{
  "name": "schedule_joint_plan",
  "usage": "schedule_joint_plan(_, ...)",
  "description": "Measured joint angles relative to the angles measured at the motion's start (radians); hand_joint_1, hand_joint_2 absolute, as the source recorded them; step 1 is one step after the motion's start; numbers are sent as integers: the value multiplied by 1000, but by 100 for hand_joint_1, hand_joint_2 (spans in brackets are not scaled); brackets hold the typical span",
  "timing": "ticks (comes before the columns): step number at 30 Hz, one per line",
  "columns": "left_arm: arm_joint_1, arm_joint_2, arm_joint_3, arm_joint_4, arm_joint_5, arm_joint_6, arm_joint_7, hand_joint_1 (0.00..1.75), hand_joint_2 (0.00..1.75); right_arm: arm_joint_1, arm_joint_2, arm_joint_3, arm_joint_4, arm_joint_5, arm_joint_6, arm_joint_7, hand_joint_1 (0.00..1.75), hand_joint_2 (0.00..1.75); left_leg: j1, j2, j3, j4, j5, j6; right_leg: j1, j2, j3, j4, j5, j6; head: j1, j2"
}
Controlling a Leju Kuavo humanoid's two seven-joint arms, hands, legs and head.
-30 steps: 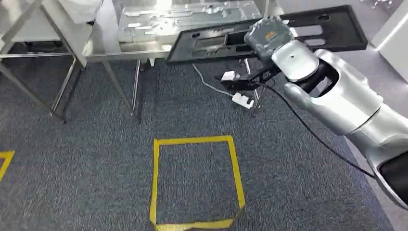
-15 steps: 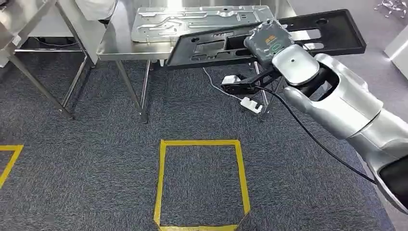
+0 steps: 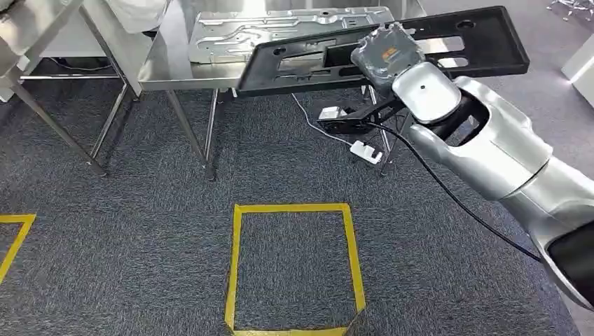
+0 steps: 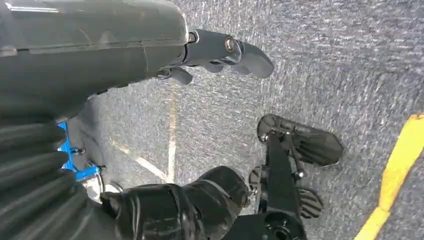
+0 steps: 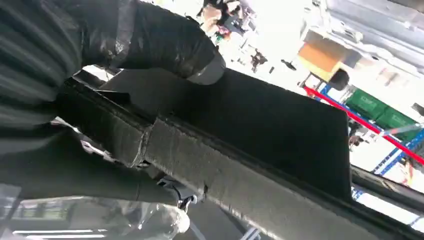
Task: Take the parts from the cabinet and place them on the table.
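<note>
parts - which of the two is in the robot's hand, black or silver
The black part: the right hand grips it above the table edge, while the silver part lies flat on the steel table.

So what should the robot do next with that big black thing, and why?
Probably carry the black part further over the steel table, then lower it. The right hand holds it in the air, partly past the table's edge, beside the silver panel.

Our view has swung, sliding the floor's yellow tape square (image 3: 294, 269) rightward. Our right hand (image 3: 387, 56) has kept the black panel (image 3: 392, 47) partly over the steel surface (image 3: 175, 66).
</note>
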Motion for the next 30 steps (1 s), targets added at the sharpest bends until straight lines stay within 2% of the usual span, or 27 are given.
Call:
schedule_joint_plan(1,-1,1,0,0,0,0,0,0,175,0,0,0,2,0,-3,-1,161,175,0,-4,-6,4,1,13,1,0,-1,-3,1,5,-1,0)
schedule_joint_plan(3,-1,1,0,0,-2,3,2,0,175,-1,9,0,7,3,-4,-3,161,175,2,-7,-5,0,2,25,3,-3,2,-5,-1,15,2,0)
schedule_joint_plan(4,0,1,0,0,-8,4,4,0,175,-2,14,0,13,6,-4,-3,161,175,7,-8,-1,-5,6,32,-1,-2,-7,4,-10,19,3,0)
schedule_joint_plan(5,-1,1,0,0,-11,5,6,0,175,-3,18,0,18,8,-5,-3,161,175,4,-10,0,-4,5,34,-1,-1,-18,40,-33,20,5,0)
schedule_joint_plan(6,-2,1,-1,0,-12,6,8,0,175,-4,22,0,21,11,-5,-3,161,175,4,-12,0,-4,4,42,1,0,-53,116,-72,20,7,0)
schedule_joint_plan(7,-3,1,-1,0,-16,6,10,0,175,-3,26,0,25,14,-7,-3,161,175,2,-13,0,-4,4,46,1,1,-94,199,-105,21,8,0)
schedule_joint_plan(8,-2,1,-2,0,-18,6,10,0,175,-2,30,0,29,17,-10,-3,161,175,-1,-15,0,-4,1,49,1,2,-133,268,-125,21,8,0)
schedule_joint_plan(9,-2,1,-3,0,-18,6,11,0,175,-2,35,1,35,20,-12,-3,161,175,-3,-17,1,-4,1,50,1,2,-153,297,-122,19,7,0)
schedule_joint_plan(10,-1,1,-4,0,-19,6,11,0,175,-2,40,1,40,24,-14,-3,161,175,-5,-19,3,-4,0,51,2,2,-150,280,-99,16,7,0)
schedule_joint_plan(11,-1,1,-5,0,-19,6,11,0,175,-3,45,1,45,25,-21,-2,161,175,-7,-21,7,-4,-3,52,5,2,-128,226,-61,10,8,0)
schedule_joint_plan(13,-2,1,-6,0,-21,8,15,0,175,-15,56,0,51,25,-34,-1,161,175,-9,-24,17,-4,-9,50,15,4,-49,58,26,-9,8,0)
schedule_joint_plan(14,-2,0,-7,0,-21,9,17,0,175,-28,64,-2,54,25,-37,0,161,175,-13,-24,15,-2,-12,45,21,5,-27,22,18,-19,6,0)
schedule_joint_plan(15,-3,0,-8,0,-21,10,17,0,175,-43,74,-3,56,25,-37,-1,161,175,-15,-24,12,2,-14,42,20,4,-18,-4,12,-15,6,0)
schedule_joint_plan(17,-2,0,-12,0,-20,14,17,0,175,-61,85,-6,61,25,-37,-2,161,175,-10,-24,14,-9,-11,31,26,5,-17,-1,10,-18,9,0)
schedule_joint_plan(19,0,4,-13,0,-19,14,18,0,175,-66,102,-6,64,25,-39,-3,161,175,-10,-22,16,-7,-21,21,12,1,2,-21,15,-25,7,0)
schedule_joint_plan(20,0,3,-13,0,-17,14,18,0,175,-69,107,-9,69,25,-41,-4,161,175,-10,-17,10,21,-34,14,12,0,11,-28,13,-28,6,0)
schedule_joint_plan(21,-2,3,-13,0,-16,14,18,0,175,-74,115,-10,76,27,-44,-4,161,175,-8,-16,-18,77,-61,8,12,-1,14,-28,11,-32,6,0)
schedule_joint_plan(23,0,6,-13,0,-11,15,20,0,175,-75,134,-10,91,31,-52,-5,161,175,-2,-15,-100,226,-110,-4,12,-1,20,-28,5,-38,5,0)
schedule_joint_plan(24,1,6,-13,0,-11,15,21,0,175,-72,144,-10,99,31,-57,-6,161,175,1,-15,-133,273,-114,-8,12,-1,23,-27,2,-39,5,0)
schedule_joint_plan(25,1,6,-13,0,-12,15,24,0,175,-69,153,-10,107,32,-63,-10,161,175,4,-13,-142,270,-93,-12,10,1,27,-26,-2,-38,4,0)
schedule_joint_plan(26,1,6,-13,0,-13,16,26,0,175,-66,160,-10,114,32,-66,-11,161,175,6,-10,-127,222,-53,-15,9,1,31,-25,-6,-35,5,0)
schedule_joint_plan(28,1,9,-13,0,-16,18,29,0,175,-67,172,-10,130,34,-74,-11,161,175,10,-4,-58,61,37,-18,7,1,42,-21,-17,-27,5,0)
schedule_joint_plan(29,1,8,-13,0,-17,19,29,0,175,-68,176,-10,136,34,-79,-11,161,175,10,0,-31,-1,44,-17,8,1,46,-20,-23,-21,6,0)
schedule_joint_plan(30,0,9,-14,0,-18,22,29,0,175,-69,177,-10,141,34,-80,-11,161,175,2,-3,-15,-18,33,-5,14,3,44,-14,-29,-12,4,0)
